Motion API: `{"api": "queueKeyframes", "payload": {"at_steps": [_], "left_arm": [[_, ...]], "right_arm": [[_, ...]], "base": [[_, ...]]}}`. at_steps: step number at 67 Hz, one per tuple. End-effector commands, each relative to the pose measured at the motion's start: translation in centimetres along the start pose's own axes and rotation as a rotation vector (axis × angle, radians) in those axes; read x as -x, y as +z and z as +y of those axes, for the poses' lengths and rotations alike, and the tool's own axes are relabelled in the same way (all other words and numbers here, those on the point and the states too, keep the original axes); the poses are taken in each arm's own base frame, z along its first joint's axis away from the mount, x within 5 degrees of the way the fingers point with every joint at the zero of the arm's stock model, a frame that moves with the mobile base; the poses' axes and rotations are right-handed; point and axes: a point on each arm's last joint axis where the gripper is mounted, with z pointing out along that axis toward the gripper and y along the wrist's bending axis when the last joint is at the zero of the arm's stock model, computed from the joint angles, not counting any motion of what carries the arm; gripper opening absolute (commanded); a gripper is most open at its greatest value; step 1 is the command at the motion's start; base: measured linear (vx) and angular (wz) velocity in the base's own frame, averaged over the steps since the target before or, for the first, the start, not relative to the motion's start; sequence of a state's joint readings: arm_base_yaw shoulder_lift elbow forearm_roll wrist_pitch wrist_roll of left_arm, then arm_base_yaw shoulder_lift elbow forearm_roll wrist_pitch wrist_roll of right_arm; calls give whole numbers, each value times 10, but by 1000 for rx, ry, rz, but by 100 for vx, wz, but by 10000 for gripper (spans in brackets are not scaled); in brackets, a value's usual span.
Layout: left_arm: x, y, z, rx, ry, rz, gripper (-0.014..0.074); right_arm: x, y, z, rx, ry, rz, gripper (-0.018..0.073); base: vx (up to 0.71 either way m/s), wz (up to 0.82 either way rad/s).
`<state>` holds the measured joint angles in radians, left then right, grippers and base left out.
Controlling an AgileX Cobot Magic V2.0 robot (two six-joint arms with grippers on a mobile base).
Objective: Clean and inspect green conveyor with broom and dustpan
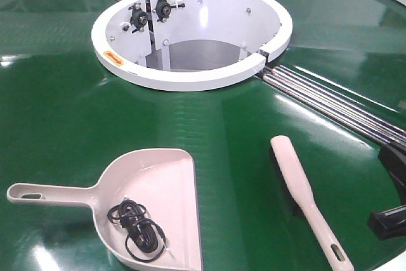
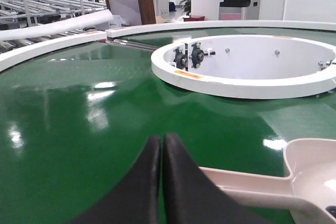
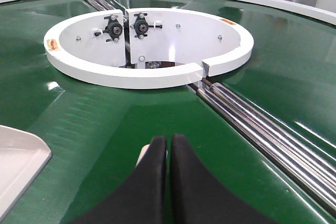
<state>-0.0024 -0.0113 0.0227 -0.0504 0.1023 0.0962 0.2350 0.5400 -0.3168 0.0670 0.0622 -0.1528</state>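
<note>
The green conveyor point(image 1: 63, 93) fills the front view, with its white ring hub point(image 1: 190, 80) and silver rollers point(image 1: 330, 103). The dustpan point(image 1: 158, 182) lies on the belt at the lower left, handle pointing left, with a coiled black cable point(image 1: 136, 226) inside. The broom point(image 1: 298, 185) lies on the belt at the lower right, handle toward the front. My left gripper point(image 2: 161, 137) is shut and empty, just left of the dustpan handle point(image 2: 247, 182). My right gripper point(image 3: 168, 139) is shut and empty above the belt; the broom's tip point(image 3: 143, 155) shows behind its left finger.
The hub's open centre holds black bearing mounts point(image 1: 151, 12). A white outer rim point(image 2: 47, 45) bounds the belt. A black part of my right arm point(image 1: 388, 220) shows at the right edge of the front view. Roller racks point(image 2: 47, 3) stand beyond the conveyor.
</note>
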Motion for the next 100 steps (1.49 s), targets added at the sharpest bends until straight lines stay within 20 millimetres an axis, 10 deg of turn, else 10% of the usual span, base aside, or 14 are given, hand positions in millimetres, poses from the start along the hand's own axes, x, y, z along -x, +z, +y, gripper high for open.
{"api": "queueKeyframes", "payload": {"at_steps": [1,72,100], "left_arm": [[-1,0,0,7,-21,-72,-22],[-1,0,0,8,-23,-76,-22],[-1,0,0,8,-23,-76,-22]], "right_arm": [[16,-1,-3,-20,-7,-96,-10],[14,-3,-7,-61,-128,-91,-10],[-64,-37,-9,-223,9,-242,-10]], "base": [[0,0],[0,0],[0,0]]}}
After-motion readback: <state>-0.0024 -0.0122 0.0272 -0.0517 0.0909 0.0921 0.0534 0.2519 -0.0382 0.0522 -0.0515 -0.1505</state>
